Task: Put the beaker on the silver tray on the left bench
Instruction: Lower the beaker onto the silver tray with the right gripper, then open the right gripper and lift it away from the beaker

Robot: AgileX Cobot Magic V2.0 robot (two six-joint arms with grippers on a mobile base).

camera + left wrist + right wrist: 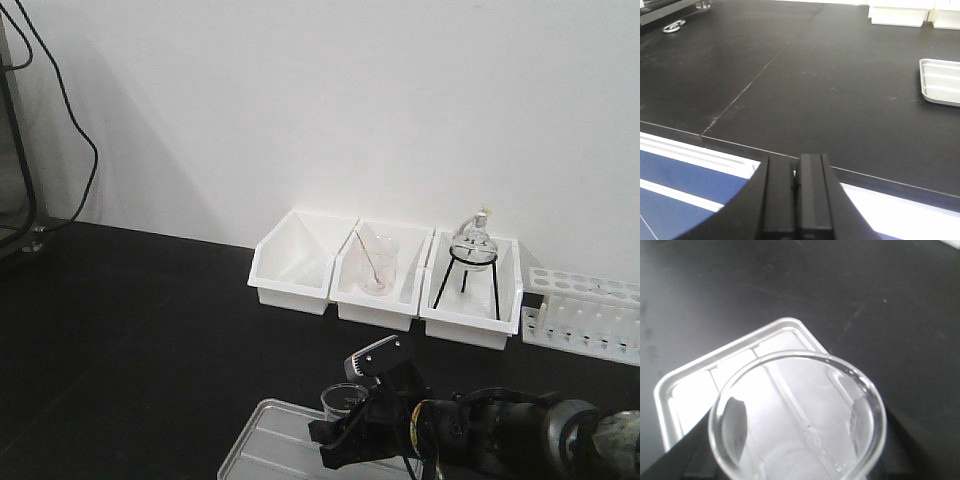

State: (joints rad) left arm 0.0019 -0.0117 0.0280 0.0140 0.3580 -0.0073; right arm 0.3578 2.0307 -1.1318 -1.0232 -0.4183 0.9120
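Matte black desk (pixel 150 330), crossed by a thin seam. Near its front edge, a silver tray (pixel 265 440). Along the wall, three white bins (pixel 290 265) in a row, a test-tube rack (pixel 585 315) just beside the rightmost.

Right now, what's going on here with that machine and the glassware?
The robot's right arm holds a small clear glass beaker in its jaws over a shallow silver metal tray on the black benchtop. Whether the beaker has touched down, I cannot tell. The left arm sits aside, jaws shut on nothing.
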